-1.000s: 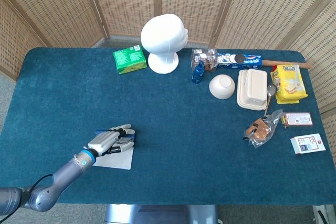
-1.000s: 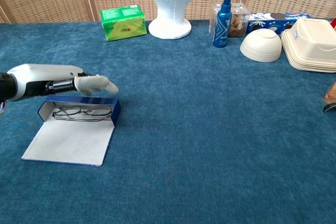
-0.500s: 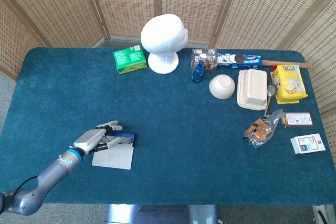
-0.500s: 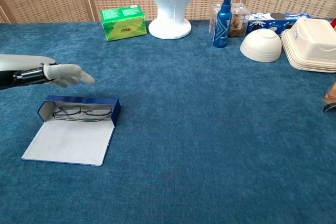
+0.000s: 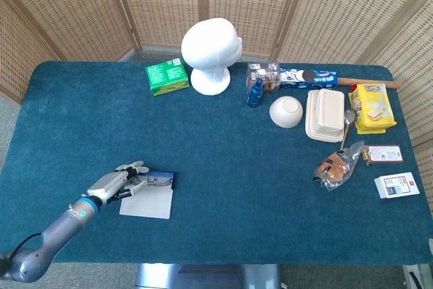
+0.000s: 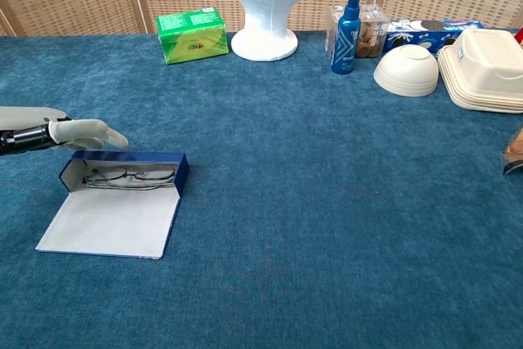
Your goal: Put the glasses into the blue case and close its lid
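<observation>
The blue case point(image 6: 124, 171) lies open at the table's near left, its pale lid point(image 6: 110, 220) flat on the cloth toward me. The thin-framed glasses point(image 6: 129, 175) rest inside the case. In the head view the case point(image 5: 154, 181) and lid point(image 5: 147, 203) show right of my left hand point(image 5: 115, 181). My left hand point(image 6: 61, 131) hovers just left of and above the case with fingers stretched out, holding nothing. My right hand appears in neither view.
A white mannequin head point(image 5: 210, 53), green box point(image 5: 166, 76), blue spray bottle point(image 5: 255, 93), upturned bowl point(image 5: 286, 111), takeout boxes point(image 5: 325, 114), snack packets point(image 5: 371, 107) and cards point(image 5: 396, 185) stand along the back and right. Wicker screens surround the table.
My left hand has drawn back to the left. The case and glasses have stayed put.
</observation>
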Controlling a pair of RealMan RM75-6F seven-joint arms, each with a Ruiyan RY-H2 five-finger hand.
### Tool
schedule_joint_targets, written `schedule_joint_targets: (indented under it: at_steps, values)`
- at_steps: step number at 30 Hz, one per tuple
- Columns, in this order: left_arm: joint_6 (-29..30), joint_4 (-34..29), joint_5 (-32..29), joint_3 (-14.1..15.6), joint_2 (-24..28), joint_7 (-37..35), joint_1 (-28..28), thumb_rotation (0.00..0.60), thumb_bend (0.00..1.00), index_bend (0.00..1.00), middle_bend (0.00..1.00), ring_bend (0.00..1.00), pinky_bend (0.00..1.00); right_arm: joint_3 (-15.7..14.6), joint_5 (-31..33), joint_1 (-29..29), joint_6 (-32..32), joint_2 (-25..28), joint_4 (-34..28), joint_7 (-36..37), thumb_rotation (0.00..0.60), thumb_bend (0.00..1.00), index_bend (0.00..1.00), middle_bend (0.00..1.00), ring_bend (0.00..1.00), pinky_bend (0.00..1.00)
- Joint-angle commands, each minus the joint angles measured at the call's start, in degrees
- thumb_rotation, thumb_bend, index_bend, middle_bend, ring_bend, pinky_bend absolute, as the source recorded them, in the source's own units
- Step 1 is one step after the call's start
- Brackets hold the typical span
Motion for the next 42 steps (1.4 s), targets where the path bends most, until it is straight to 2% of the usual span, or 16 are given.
schedule_joint_targets:
  at_steps: [1, 16, 28, 34, 36, 42]
  values:
    - [0.25, -0.68, 1.31, 0.05, -0.39, -0.2, 0.59, 0.025, 0.23, 0.11, 0.0, 0.0, 0.02, 0.06, 0.14, -0.25, 0.39, 0.05, 0.23, 0.45, 0.567, 0.25, 0.0, 0.12, 0.0, 0.17]
    - [5.17, -4.88, 9.29, 2.27, -1.63, 1.59, 4.84, 0.028, 0.23, 0.11, 0.0, 0.0, 0.02, -0.03, -0.08, -0.17, 0.6, 0.0, 0.75, 1.22, 0.571, 0.25, 0.0, 0.12, 0.0, 0.17]
    - [6.02, -5.86, 12.72, 3.0, -2.61, 2.19, 6.14, 0.029, 0.23, 0.11, 0.0, 0.0, 0.01, -0.14, -0.15, -0.29, 0.85, -0.04, 1.11, 1.6, 0.57, 0.25, 0.0, 0.13, 0.0, 0.17]
    - [7.71, -4.59, 12.13, 1.48, -3.07, 3.41, 6.13, 0.028, 0.23, 0.11, 0.0, 0.0, 0.0, -0.16, -0.06, -0.44, 0.97, 0.08, 1.11, 1.7, 0.571, 0.25, 0.0, 0.12, 0.0, 0.17]
    - [8.04, -3.66, 10.93, -0.57, -3.07, 3.6, 5.26, 0.027, 0.23, 0.11, 0.0, 0.0, 0.0, -0.11, 0.07, -0.61, 1.17, 0.12, 1.1, 1.83, 0.568, 0.25, 0.0, 0.13, 0.0, 0.17]
    - [4.17, -1.12, 6.72, -3.49, -5.38, 4.17, 1.78, 0.025, 0.23, 0.12, 0.0, 0.0, 0.0, -0.26, 0.06, -0.77, 1.22, -0.12, 1.34, 2.01, 0.569, 0.25, 0.0, 0.12, 0.0, 0.17]
